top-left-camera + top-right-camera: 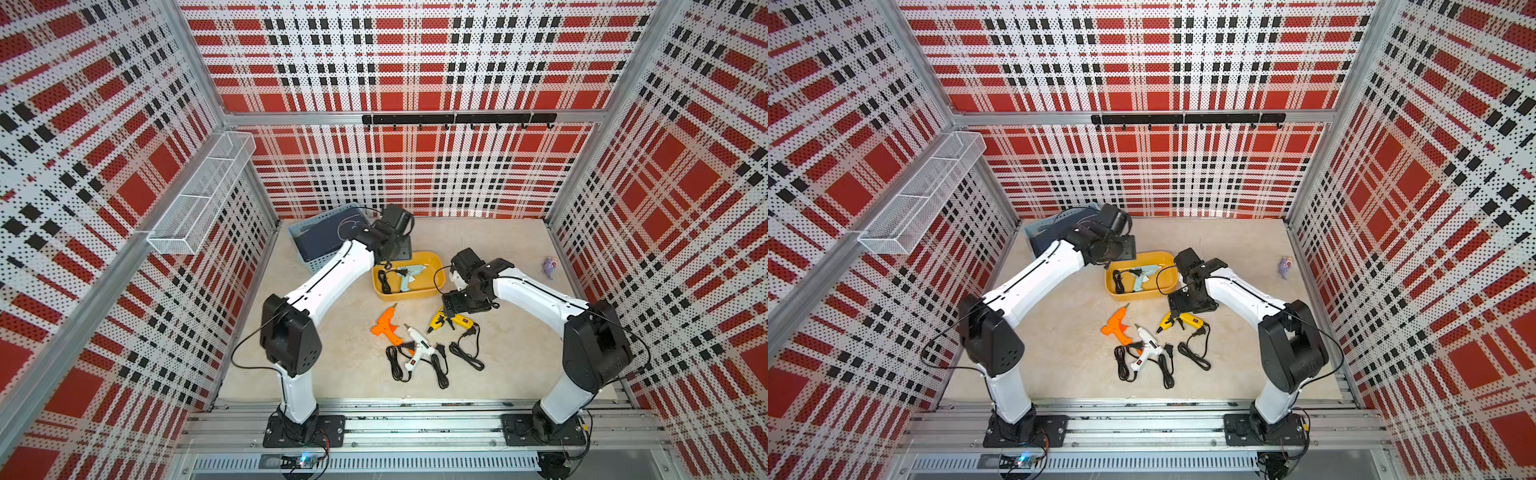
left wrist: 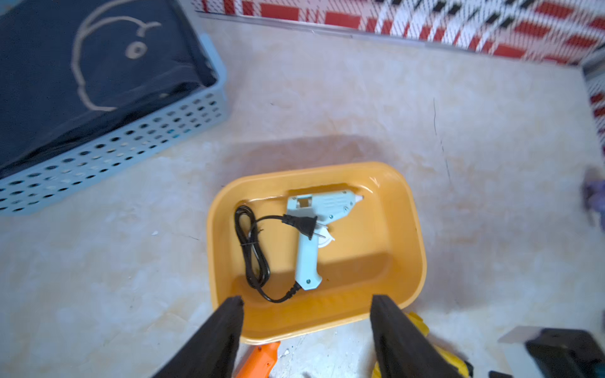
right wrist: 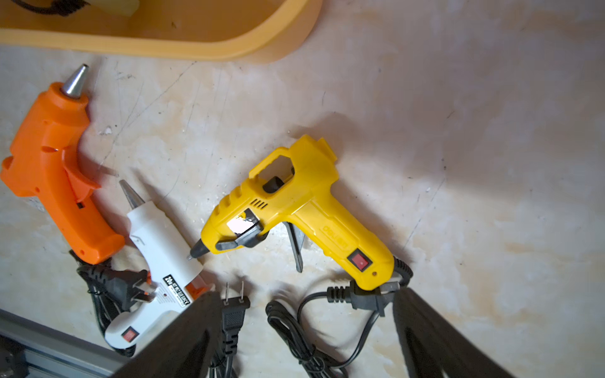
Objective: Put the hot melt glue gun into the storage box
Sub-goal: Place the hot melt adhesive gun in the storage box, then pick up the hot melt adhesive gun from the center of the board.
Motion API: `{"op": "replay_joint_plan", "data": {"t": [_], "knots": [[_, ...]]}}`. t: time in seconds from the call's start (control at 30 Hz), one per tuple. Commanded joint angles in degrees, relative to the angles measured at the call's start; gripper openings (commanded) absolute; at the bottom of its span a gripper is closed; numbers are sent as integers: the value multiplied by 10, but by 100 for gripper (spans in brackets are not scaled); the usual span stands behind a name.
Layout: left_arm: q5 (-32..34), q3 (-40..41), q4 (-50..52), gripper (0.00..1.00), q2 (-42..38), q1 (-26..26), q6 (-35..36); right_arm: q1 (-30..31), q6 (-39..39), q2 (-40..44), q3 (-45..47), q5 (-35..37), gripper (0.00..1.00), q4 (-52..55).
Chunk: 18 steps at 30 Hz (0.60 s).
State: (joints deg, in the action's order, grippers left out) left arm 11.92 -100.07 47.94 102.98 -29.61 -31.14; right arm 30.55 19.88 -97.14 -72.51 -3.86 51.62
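Yellow storage box [image 2: 404,229], far centre on the table [image 2: 360,98], holds the pale-blue glue gun [image 2: 322,206]. Label on the white glue gun [image 3: 163,242] reads "20w". Left end effector [image 2: 307,298] and right end effector [image 3: 306,294] gape wide, empty.

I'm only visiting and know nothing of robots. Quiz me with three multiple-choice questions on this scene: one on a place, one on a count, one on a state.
1. Where does the pale-blue gun lie? A) in a drawer B) in the tub C) on a shelf
2. How many guns lie outside the tub? A) one B) three C) five
3. How is the left claw? A) open and empty B) shut on a gun C) shut on a pen
Answers: 1 B, it rests on the tub's floor; 2 B, the orange gun, white gun and yellow gun lie beside it; 3 A, its fingers stand apart, holding nothing.
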Motion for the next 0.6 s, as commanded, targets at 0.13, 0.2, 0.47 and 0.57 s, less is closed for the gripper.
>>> {"op": "replay_joint_plan", "data": {"t": [0.13,0.2,0.47,0.57], "knots": [[-46,132,-54,66,-71,109,-42,11,-66,-43,0,38,87,11],[-53,151,-54,66,-85,120,-42,11,-79,-50,-2,51,85,17],[-60,213,-55,65,-130,139,-43,11,-136,-81,-23,97,74,32],[-64,220,-60,65,-138,143,-42,11,-142,-95,-18,109,73,23]]}}
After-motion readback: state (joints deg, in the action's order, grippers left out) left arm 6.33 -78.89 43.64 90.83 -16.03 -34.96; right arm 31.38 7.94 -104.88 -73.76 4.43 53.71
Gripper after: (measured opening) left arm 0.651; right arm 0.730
